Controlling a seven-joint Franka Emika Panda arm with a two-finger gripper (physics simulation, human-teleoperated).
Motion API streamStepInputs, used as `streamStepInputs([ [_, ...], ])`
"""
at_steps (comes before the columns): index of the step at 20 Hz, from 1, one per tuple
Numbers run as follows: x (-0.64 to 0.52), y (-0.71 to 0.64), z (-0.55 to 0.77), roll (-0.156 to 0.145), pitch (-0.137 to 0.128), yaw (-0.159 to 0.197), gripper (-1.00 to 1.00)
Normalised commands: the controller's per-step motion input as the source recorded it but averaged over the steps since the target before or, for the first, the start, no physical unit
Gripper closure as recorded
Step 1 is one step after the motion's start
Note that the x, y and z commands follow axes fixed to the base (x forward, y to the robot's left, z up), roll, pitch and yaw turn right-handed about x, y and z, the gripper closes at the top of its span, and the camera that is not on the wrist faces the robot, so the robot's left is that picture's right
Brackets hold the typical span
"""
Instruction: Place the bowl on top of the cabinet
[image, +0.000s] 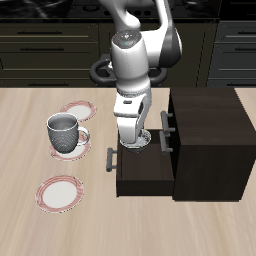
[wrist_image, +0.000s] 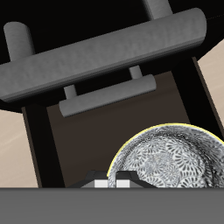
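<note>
The cabinet (image: 207, 140) stands on the bench (image: 30, 130), a boxy dark block with a flat, bare top, and one of its lower drawers (image: 140, 175) is pulled out toward the mug side, its grey bar handle (image: 110, 160) sticking out in front. The arm reaches down over that open drawer, and the hand (image: 136, 140) sits low at the drawer's opening. The bowl (image: 140, 143) is just under it, over or inside the drawer; in the wrist view the bowl (wrist_image: 171, 171) shows its speckled inside close against the hand, with the drawer's dark floor (wrist_image: 79, 144) and a second bar handle (wrist_image: 107, 94) beyond. Whether the fingers are closed on the bowl's rim or only near it I cannot tell: they are almost wholly cut off in the wrist view and hidden by the arm from outside

The main risk, as I judge it, is the lift. If the hold on the thin rim is shallow, the bowl may tip or slip back into the drawer. Rising straight could also catch the bowl or hand on the cabinet's upper edge or the handle (image: 166, 125) above the drawer. The grey mug (image: 64, 133) and the three red-rimmed plates (image: 58, 192) (image: 78, 108) lie well apart and pose little danger
</note>
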Motion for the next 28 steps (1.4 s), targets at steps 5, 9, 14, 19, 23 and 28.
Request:
streamStepInputs([
  [5,-0.05,-0.07,0.4,-0.011,-0.042,-0.239,1.0],
  [9,-0.03,-0.07,0.23,-0.005,0.01,-0.187,1.0],
  [14,-0.04,-0.11,0.41,-0.038,0.005,-0.372,1.0],
  [19,-0.07,0.03,0.36,0.022,0.005,-0.277,1.0],
  [23,0.01,0.03,0.31,-0.034,-0.011,-0.274,1.0],
  [28,-0.09,0.08,0.38,-0.015,0.007,-0.277,1.0],
])
